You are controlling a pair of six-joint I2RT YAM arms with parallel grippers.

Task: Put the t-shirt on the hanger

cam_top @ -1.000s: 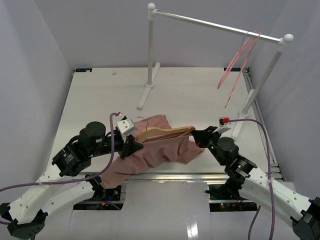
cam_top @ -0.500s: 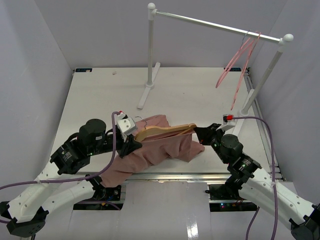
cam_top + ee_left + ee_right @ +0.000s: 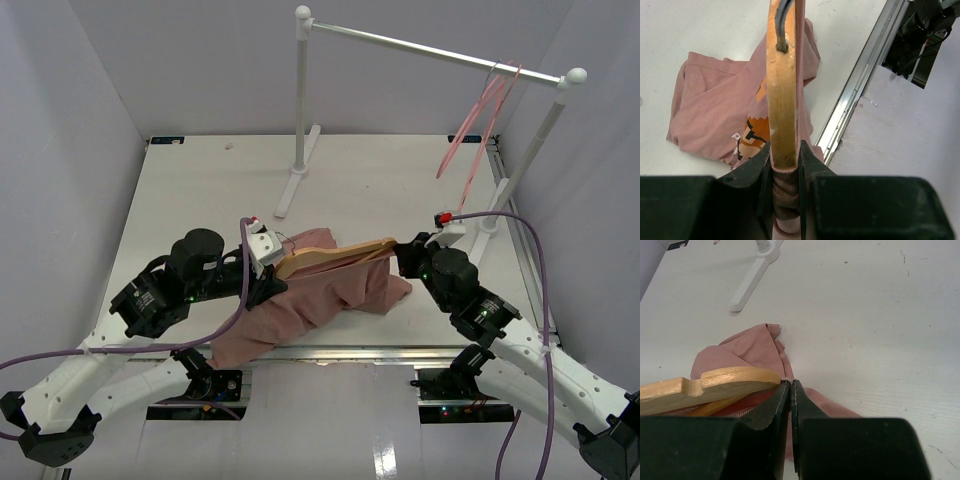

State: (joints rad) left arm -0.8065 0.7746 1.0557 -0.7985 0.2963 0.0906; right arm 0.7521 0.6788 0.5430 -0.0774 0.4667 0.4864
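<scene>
The right arm has carried its load a little toward 12 o'clock since a second ago, and the light tan wooden hanger's right end has travelled with it. We see the small dusty-pink soft fabric t-shirt (image 3: 320, 295) draped over that hanger near the 6 o'clock edge of the white worktop (image 3: 200, 190), most of its body trailing off toward 7 o'clock. The left gripper (image 3: 785, 159) is clenched on the hanger's left end, with a fold of shirt fabric caught against the wood. The right gripper (image 3: 791, 385) is pinched fully together on the t-shirt's hem, just beside the hanger's other tip. We judge the t-shirt light, limp and stretchy, so it will sag and slide wherever it is unsupported; it is best taken at a hem or neckline edge, as now. We judge the hanger stiff and smooth, and a grip on its end should serve as the anchor. Thin pink wire hangers (image 3: 478, 120) dangle from the white rail (image 3: 430, 45) at 1 o'clock, close together.
</scene>
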